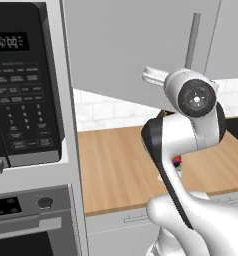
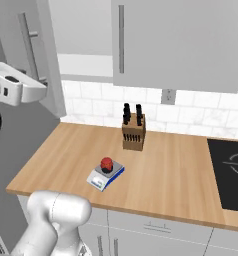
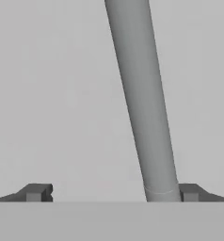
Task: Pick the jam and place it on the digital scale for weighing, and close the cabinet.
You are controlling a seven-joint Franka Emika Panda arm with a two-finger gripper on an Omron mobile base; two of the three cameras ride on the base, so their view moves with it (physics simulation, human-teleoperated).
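Right base view: the jam (image 2: 107, 163) sits upright on the scale (image 2: 106, 175), near the front left of the wooden counter (image 2: 176, 170). A knife block (image 2: 133, 131) stands behind the scale, well apart from it, by the tiled wall. A dark cooktop (image 2: 231, 172) lies at the counter's right end.

The cabinet (image 2: 186, 40) hangs above the counter; its left door (image 2: 26, 55) stands swung out, with the white hand just beside its bar handle (image 2: 29, 42).

Hand view: the gripper (image 3: 112, 192) faces the flat grey door, fingertips (image 3: 36, 192) spread apart. The handle (image 3: 140, 94) runs tilted across the view, touching or just beside the right-hand tip; nothing is clamped.

Left base view: the arm hides most of the scale; a sliver of the jam (image 1: 177, 161) shows beside it. A black microwave (image 1: 21, 80) sits at left.
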